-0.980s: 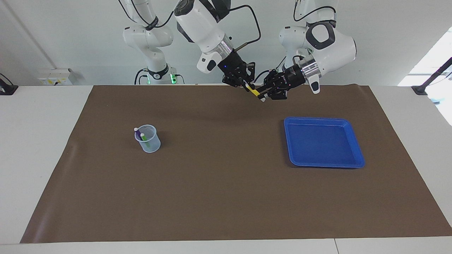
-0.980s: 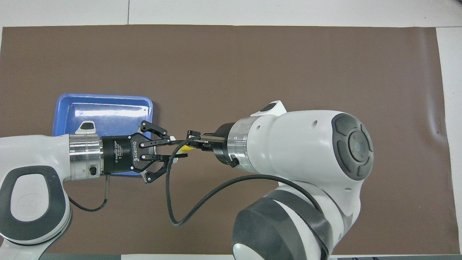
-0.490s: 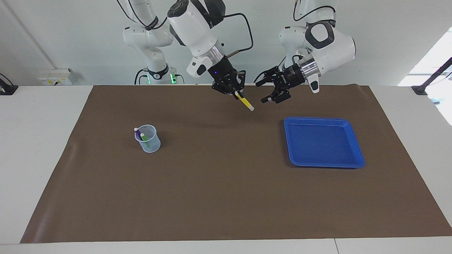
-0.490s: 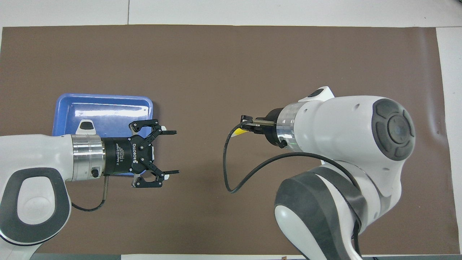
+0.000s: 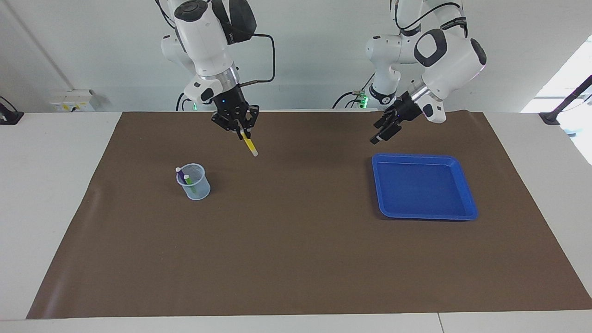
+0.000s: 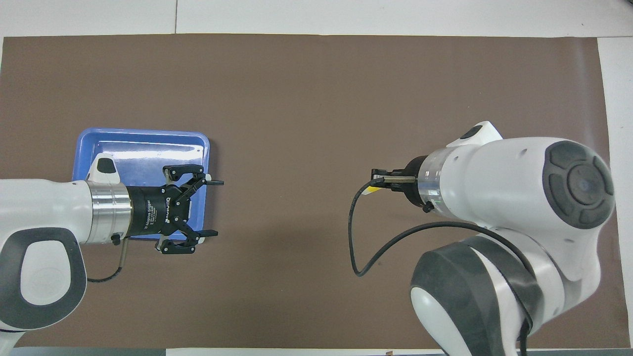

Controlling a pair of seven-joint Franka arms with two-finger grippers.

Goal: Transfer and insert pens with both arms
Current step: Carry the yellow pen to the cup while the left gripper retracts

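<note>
A brown mat (image 5: 296,259) covers the white worktop (image 5: 46,194) before a pale wall. The right end effector (image 5: 241,132) hangs over the mat, grasping the yellow pen (image 5: 249,146). The left end effector (image 5: 382,131), released, hovers over the blue tray (image 5: 467,194). Purple pen (image 5: 179,175) and green pen (image 5: 188,181) stand in the cup (image 5: 200,190).

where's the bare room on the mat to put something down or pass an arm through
The widest free patch is the brown mat between the clear plastic cup and the blue plastic tray, plus the strip farther from the robots. It is crowded only near the robots: the right tool holds the yellow pen above the mat, and the open left tool is over the tray's edge.
</note>
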